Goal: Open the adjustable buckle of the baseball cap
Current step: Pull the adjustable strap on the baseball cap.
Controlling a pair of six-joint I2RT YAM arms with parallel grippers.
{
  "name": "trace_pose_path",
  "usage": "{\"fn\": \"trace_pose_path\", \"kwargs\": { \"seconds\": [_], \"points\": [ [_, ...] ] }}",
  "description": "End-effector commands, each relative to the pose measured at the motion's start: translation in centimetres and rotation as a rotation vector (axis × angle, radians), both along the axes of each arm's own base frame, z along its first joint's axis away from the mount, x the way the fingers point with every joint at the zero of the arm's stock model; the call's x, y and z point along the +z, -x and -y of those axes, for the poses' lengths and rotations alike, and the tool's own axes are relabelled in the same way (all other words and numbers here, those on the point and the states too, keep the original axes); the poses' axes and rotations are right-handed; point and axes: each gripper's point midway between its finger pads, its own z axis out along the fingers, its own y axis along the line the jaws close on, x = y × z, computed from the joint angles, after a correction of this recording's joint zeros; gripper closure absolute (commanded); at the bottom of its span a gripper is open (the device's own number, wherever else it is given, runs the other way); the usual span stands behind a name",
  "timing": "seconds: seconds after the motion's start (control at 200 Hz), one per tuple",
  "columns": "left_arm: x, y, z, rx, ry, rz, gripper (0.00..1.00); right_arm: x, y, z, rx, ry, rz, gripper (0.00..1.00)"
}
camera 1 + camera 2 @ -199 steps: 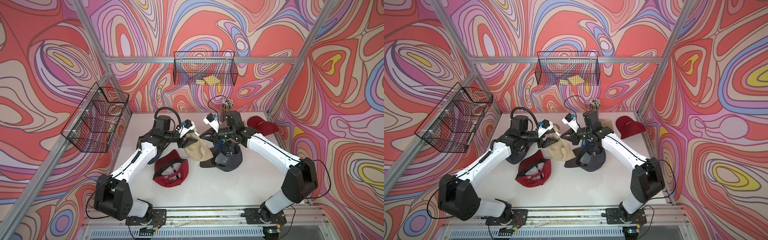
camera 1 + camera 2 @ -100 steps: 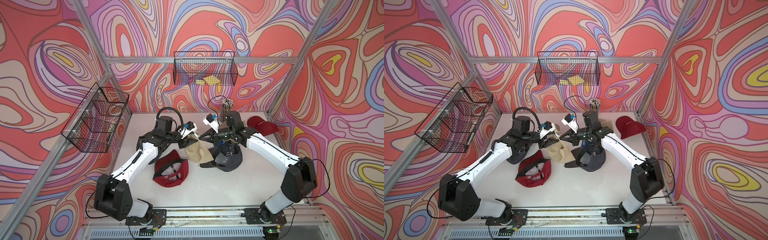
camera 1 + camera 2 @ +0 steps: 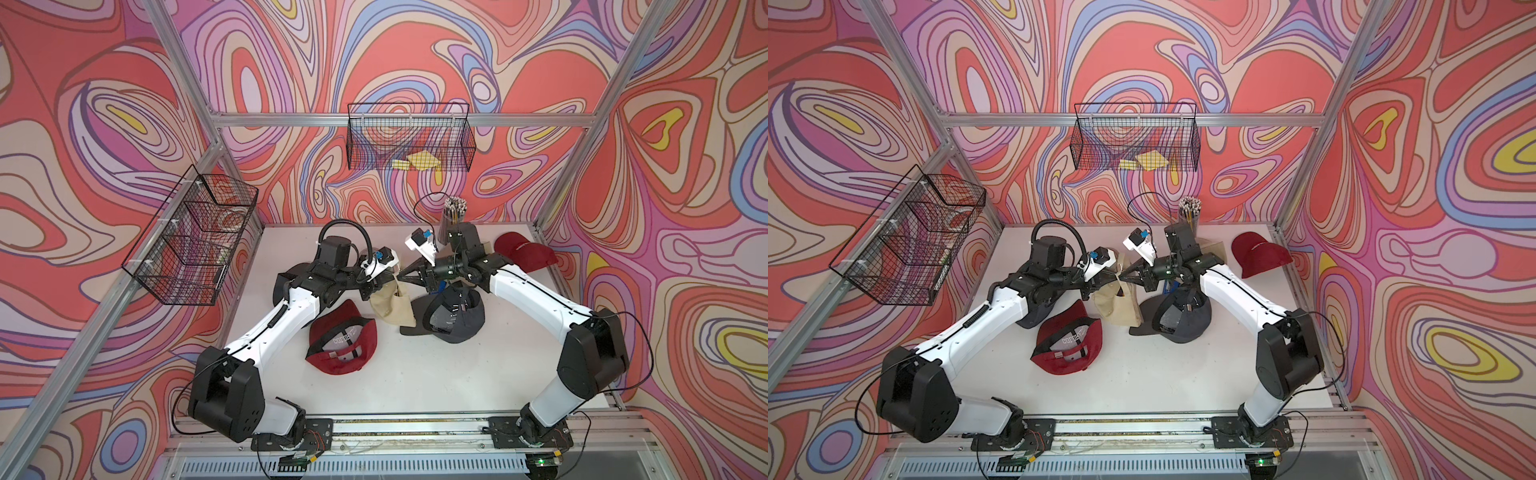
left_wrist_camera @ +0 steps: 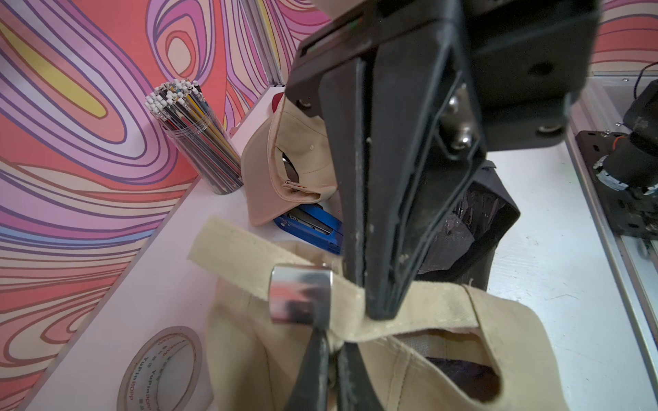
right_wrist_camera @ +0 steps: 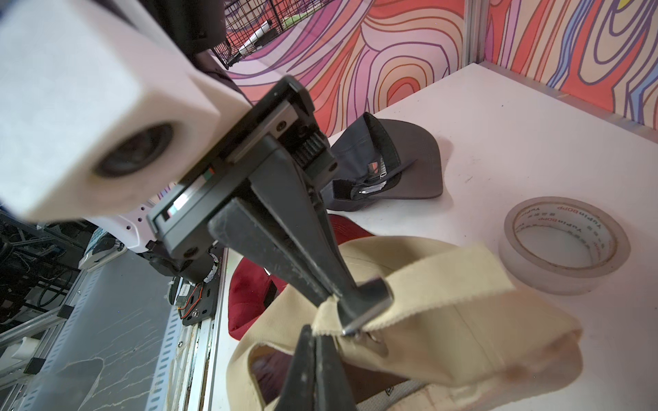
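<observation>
Both pincers are clamped: the left gripper (image 5: 347,307) bites the metal buckle (image 4: 301,299) and the right gripper (image 4: 382,306) pinches the strap (image 4: 427,309) just beside it, so the beige cap (image 3: 392,309) hangs between the arms above the table (image 3: 415,395) (apparently braced for a pull).

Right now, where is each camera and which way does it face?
Top views: high behind the robot, looking down at the table; left arm, right arm whole.
Left wrist: on left arm, facing the tan cap's buckle; left fingers near, right fingers opposite.
Right wrist: on right arm, facing that buckle; right fingers near, left fingers opposite.
Shared by wrist views: buckle, tape roll.
</observation>
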Motion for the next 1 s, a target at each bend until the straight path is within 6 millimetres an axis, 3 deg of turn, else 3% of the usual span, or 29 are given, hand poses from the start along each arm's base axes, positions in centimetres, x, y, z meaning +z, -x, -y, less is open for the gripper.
{"fn": "trace_pose_path", "kwargs": {
  "seconds": [0.0,0.326,0.997],
  "points": [
    [1.9,0.0,0.6,0.015,0.064,0.035,1.0,0.5,-0.9,-0.3,-0.027,-0.007,0.014,1.0],
    [5.0,-1.5,-0.2,0.197,0.247,-0.005,1.0,-0.7,-1.7,0.2,-0.083,0.04,-0.021,1.0],
    [5.4,-2.8,-1.8,0.322,0.237,0.021,1.0,-3.2,-1.2,0.9,-0.09,0.133,-0.086,1.0]
  ]
}}
